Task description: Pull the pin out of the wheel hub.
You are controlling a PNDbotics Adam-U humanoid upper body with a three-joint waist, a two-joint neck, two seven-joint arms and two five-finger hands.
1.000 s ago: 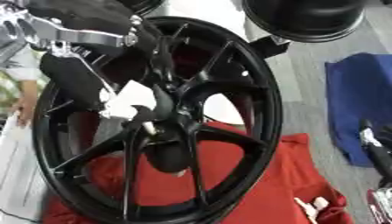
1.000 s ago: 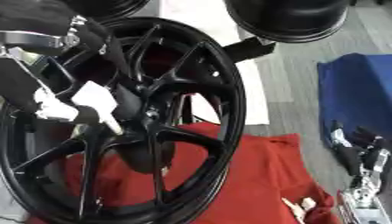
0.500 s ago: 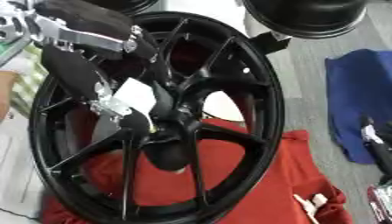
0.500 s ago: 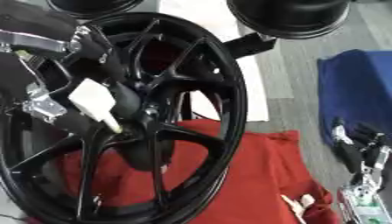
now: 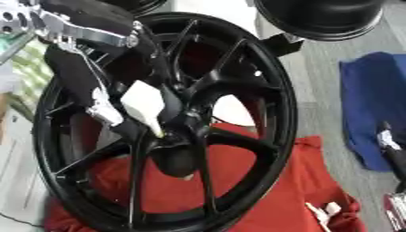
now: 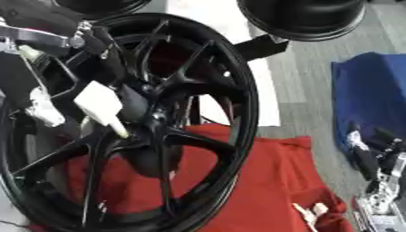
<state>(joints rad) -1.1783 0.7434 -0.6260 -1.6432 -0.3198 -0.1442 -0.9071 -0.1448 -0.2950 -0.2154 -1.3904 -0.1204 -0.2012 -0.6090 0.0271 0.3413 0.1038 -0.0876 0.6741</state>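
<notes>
Fingers of the left hand are open around the white pin at frame centre-left, its long axis slanting down-right into the black wheel hub, while the right hand, far right, looks idle.

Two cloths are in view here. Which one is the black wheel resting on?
The red cloth under the black spoked wheel; the wheel's lower rim sits on it. The blue cloth lies apart at the right, clear of the wheel.

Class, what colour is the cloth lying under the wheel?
Red; the cloth under the black wheel shows best in the right eye view.
</notes>
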